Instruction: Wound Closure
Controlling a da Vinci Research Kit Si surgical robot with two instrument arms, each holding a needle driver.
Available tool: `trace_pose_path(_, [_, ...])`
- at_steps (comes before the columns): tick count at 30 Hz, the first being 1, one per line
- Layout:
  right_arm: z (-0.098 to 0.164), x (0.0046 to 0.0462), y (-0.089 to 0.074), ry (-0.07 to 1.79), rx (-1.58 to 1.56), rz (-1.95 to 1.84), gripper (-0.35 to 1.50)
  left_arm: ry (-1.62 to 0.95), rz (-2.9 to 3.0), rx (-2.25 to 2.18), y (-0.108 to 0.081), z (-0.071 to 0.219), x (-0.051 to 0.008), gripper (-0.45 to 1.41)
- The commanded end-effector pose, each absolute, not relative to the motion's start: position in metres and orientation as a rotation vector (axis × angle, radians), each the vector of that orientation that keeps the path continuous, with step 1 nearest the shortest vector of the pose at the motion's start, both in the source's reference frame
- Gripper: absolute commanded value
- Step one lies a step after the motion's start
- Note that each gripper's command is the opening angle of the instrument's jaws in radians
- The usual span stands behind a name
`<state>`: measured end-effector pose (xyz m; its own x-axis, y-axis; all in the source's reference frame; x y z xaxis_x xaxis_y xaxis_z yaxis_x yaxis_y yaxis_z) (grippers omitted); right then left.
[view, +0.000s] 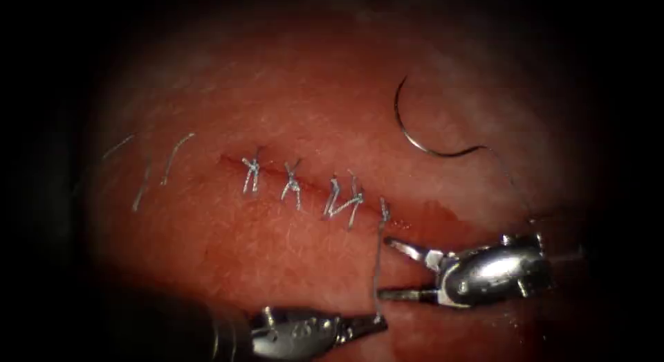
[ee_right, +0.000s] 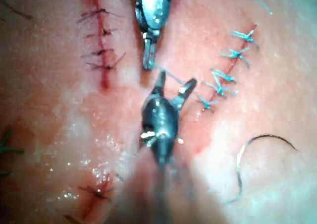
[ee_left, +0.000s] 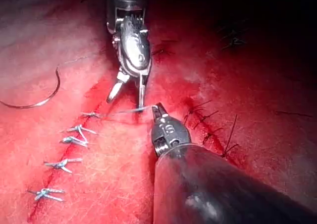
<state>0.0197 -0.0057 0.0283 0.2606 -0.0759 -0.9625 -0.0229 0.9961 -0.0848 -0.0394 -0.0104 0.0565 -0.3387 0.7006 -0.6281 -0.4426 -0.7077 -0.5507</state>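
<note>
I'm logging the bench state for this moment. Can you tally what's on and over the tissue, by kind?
Claws: 2, left shut on the thread, right open, holding nothing
Needle: 1, lying free on the tissue
Finished stitches along the cut: 4
Loose thread ends: 3
Total: 10

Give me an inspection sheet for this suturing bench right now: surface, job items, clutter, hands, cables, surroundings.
Surface: pink pork-belly tissue with a cut, wet red fluid at its right end.
Job's things: curved steel needle lying free on the tissue, above the cut's right end; pale thread running from the last stitch; four knotted pale stitches further left.
Clutter: loose cut thread ends, left.
Hands: left hand shut on the thread; right hand open around the thread, holding nothing.
Cables: nothing seen.
Surroundings: dark.
</note>
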Motion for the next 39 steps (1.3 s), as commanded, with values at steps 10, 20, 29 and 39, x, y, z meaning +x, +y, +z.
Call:
trace_pose_path(10, [0.0301,0.0217,-0.0065,1.282,-0.187,-0.065,1.16,-0.372,2.084,-1.165,-0.012,0.0565,-0.0402,-0.45])
trace_pose_path(20, [0.0314,0.0226,-0.0059,1.268,-0.206,-0.062,1.16,-0.369,2.083,-1.164,-0.0122,0.0564,-0.0405,-0.45])
trace_pose_path(29, [0.0321,0.0241,-0.0055,1.26,-0.216,-0.056,1.16,-0.365,2.089,-1.168,-0.0124,0.0566,-0.0407,-0.45])
trace_pose_path(39, [0.033,0.0246,-0.0055,1.258,-0.222,-0.059,1.13,-0.368,2.09,-1.17,-0.0124,0.0566,-0.0407,-0.45])
